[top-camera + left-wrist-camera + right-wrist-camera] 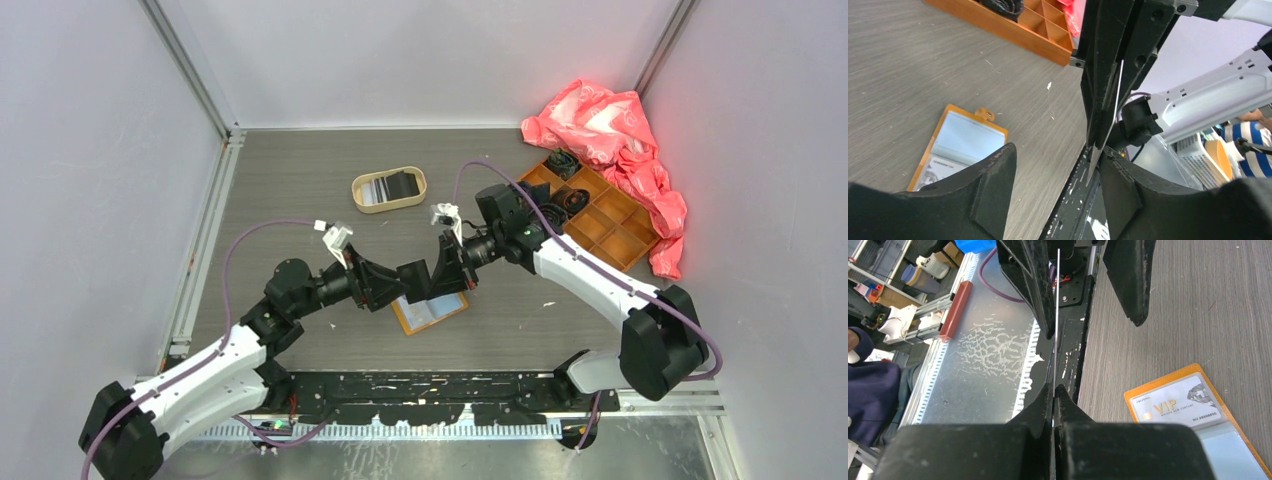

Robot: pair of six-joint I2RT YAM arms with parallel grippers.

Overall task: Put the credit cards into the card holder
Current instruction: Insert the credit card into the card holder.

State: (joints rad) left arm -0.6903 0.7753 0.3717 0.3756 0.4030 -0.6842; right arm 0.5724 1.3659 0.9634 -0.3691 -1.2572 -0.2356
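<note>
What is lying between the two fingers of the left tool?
A thin card, edge-on, pinched by the shut right tool; the left tool is open around it. Both wrist views show it.

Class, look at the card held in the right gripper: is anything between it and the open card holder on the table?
Only the left gripper: its open fingers straddle the card pinched in the right gripper, one of them on the side toward the holder. Nothing covers the holder.

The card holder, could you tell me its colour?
The card holder is orange, clearest in right wrist view.
</note>
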